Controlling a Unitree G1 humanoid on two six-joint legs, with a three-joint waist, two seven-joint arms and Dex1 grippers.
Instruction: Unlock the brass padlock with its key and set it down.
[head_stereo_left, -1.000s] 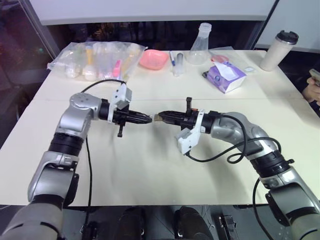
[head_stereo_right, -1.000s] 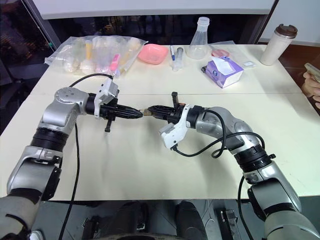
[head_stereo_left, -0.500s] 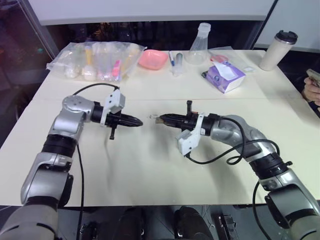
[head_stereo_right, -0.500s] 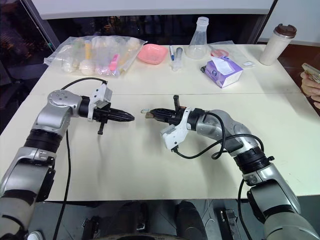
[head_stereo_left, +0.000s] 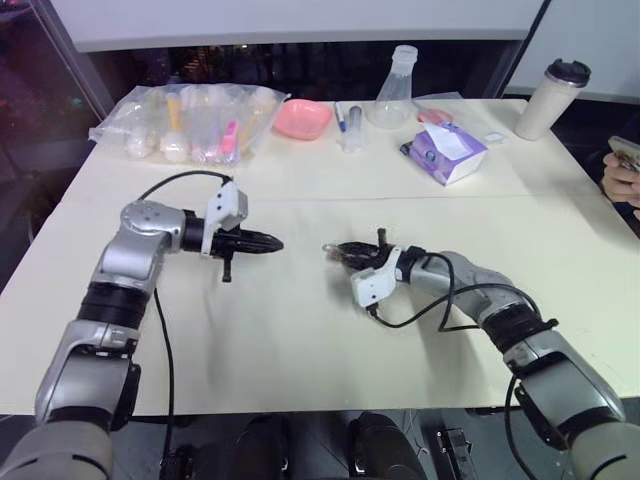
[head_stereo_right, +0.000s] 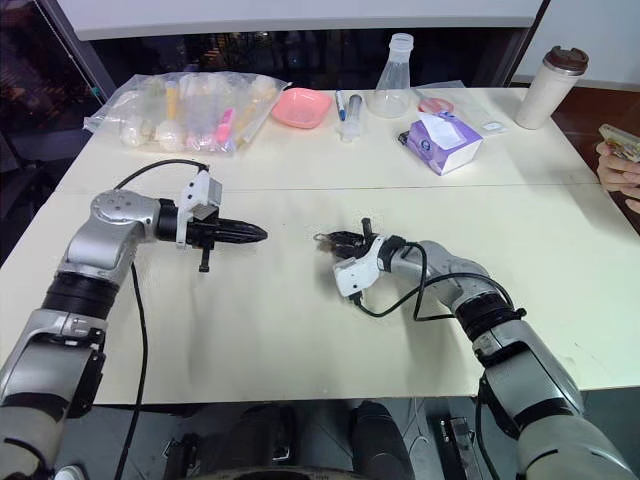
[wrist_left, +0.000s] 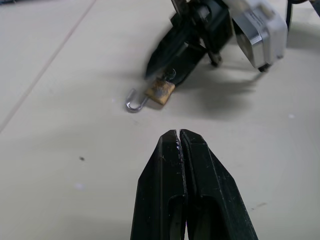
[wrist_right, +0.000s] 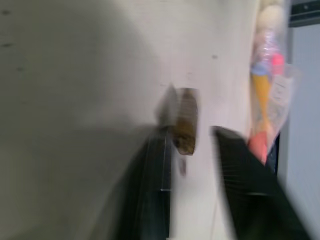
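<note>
a wide cream table (head_stereo_left: 300, 330) under the arms, with a seam line running across it, and dark windows behind the far edge. along that far side: a clear plastic bag (head_stereo_left: 190, 120) stuffed with small colourful items on the left, a pink bowl (head_stereo_left: 304, 118) next to it, a glass flask (head_stereo_left: 398, 90) further right, and a purple tissue box (head_stereo_left: 446, 154) with a white tissue poking up. a tall cup with a dark lid (head_stereo_left: 548, 98) stands at the far right corner, and at the right edge a person's hand (head_stereo_left: 622, 178) holds a phone.

now the arms. the left gripper (head_stereo_left: 272, 242) hangs just above the table, pointing across toward the other arm, its two black fingers (wrist_left: 192, 165) pressed tight together with nothing between them. there is a clear stretch of bare table between the two tools.

the right gripper (head_stereo_left: 335, 250) is down low at the table, pointing back toward the left one, and its fingers (wrist_right: 155, 170) stand parted, a plain gap between them. the brass padlock (wrist_left: 159, 91) sits right at those tips, on the table surface in the left wrist view, its silvery shackle swung open and hooking away from the body. from the right wrist view the lock (wrist_right: 185, 127) lies in the gap beside one finger; whether that finger is touching it i cannot tell, the picture is smeared.
</note>
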